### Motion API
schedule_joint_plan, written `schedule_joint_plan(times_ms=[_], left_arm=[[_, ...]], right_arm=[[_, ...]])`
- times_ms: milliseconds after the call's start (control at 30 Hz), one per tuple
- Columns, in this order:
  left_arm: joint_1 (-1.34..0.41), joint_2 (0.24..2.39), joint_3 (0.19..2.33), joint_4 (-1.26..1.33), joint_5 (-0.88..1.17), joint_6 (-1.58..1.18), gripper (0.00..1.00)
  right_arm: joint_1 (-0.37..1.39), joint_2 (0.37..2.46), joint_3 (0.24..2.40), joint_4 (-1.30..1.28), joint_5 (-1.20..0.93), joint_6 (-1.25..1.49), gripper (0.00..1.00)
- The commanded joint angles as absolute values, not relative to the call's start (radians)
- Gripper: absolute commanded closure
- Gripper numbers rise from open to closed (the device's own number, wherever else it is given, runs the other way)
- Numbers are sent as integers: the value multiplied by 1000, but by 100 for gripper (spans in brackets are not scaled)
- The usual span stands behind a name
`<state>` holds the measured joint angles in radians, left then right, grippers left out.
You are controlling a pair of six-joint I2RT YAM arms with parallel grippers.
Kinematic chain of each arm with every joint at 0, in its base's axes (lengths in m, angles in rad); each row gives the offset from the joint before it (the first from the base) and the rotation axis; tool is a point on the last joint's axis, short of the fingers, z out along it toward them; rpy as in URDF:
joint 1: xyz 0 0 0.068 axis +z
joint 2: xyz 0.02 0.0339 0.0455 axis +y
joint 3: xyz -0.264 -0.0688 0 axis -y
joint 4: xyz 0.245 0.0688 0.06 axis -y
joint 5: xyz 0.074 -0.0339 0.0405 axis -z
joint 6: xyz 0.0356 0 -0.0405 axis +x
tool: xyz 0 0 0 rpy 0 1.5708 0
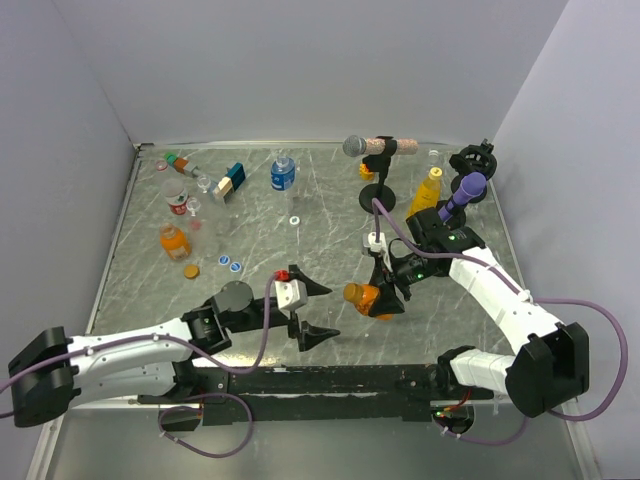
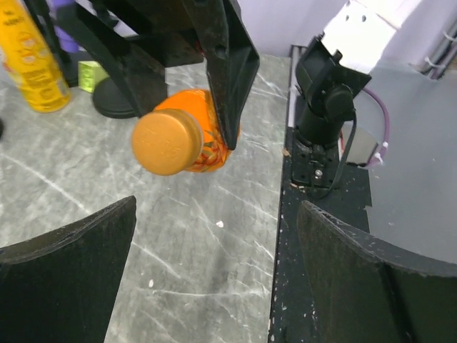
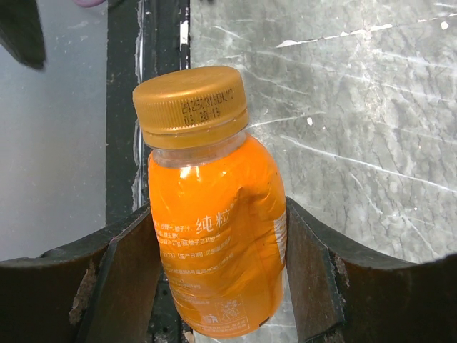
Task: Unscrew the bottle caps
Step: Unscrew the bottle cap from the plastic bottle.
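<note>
A grey, marble-patterned table (image 1: 330,200) with white veins and fine scratches fills the floor of a booth of plain, pale lavender walls (image 1: 300,60) that close it in at 9, 12 and 3 o'clock. A black rail (image 1: 330,380) runs along the 6 o'clock edge, where both arms are bolted.

Just toward 5 o'clock of the table's middle, the right end effector (image 1: 385,292) is clamped on a squat orange bottle (image 1: 366,299). Its fingers (image 3: 121,286) press the sides of the label. The bottle lies roughly level, and its orange cap (image 1: 351,292), seated on the neck, points toward 9 o'clock. The right wrist view shows a dent in the bottle's wall.

The left end effector (image 1: 318,310) faces that cap from 9 o'clock, close by but apart from it. Its jaws are spread wide and hold nothing.

Toward 10 o'clock stand a second orange bottle (image 1: 173,240) and a blue-labelled bottle (image 1: 283,173), with loose caps (image 1: 229,263) lying flat nearby. At 1 o'clock a yellow bottle (image 1: 428,190) stands beside a microphone stand (image 1: 376,192).
</note>
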<state>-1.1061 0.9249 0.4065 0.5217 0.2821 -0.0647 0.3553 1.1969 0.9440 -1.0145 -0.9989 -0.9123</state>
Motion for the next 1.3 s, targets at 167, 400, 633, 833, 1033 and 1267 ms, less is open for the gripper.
schedule_joint_plan(times_ms=[167,400,633,833,1033,1267], left_arm=[[-1081,1094,529,675,411,-49,3],[-1029,1161,571,710,437,-90,5],[-970,1219,647,621,554,-133,30],[-965,1243,661,615,603,-149,37],[-963,1253,673,594,626,-150,46],[-962,1287,704,560,650,-158,59]], right_arm=[[353,1173,956,-1023,-1063,-965,93],[353,1169,954,-1032,-1069,-976,93],[353,1164,954,-1029,-1068,-976,92],[353,1161,953,-1028,-1066,-973,92],[351,1161,954,-1028,-1068,-973,92],[353,1161,953,-1026,-1065,-971,92]])
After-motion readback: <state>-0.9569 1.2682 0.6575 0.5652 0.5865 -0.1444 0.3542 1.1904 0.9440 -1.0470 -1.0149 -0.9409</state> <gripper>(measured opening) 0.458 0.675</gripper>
